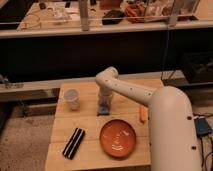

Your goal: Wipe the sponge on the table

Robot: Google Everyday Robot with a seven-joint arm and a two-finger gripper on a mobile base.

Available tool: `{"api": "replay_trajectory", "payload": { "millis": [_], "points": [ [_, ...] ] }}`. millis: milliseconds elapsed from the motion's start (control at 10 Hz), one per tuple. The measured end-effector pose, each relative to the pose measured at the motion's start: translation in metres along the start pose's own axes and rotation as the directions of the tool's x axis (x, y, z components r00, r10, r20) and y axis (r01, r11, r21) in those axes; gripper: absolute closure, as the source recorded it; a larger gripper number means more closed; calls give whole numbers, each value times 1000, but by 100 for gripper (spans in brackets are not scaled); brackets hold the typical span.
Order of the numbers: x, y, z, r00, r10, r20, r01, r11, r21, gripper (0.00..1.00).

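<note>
Table | sponge right beneath tool | near cup

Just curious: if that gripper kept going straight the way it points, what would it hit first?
The gripper points down at the sponge, seemingly touching it, with the table beneath.

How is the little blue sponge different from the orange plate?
The sponge is a small blue-grey rectangle; the plate is a much bigger orange circle. The sponge lies right under the robot's hand; the plate lies on its own. The sponge is mid-table; the plate is near the front edge. Both lie flat on the wooden table.
</note>
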Motion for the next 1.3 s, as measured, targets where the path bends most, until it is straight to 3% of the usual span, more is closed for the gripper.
{"api": "replay_trajectory", "payload": {
  "millis": [400,700,900,1300],
  "points": [
    [-16,18,0,1000,-4,-5,4,1000,-15,56],
    [-16,55,-3,998,60,-14,-60,998,-10,56],
    [-9,92,-13,989,142,-47,-143,990,-9,56],
    [18,110,-10,972,226,-71,-227,974,-12,56]
  ]
}}
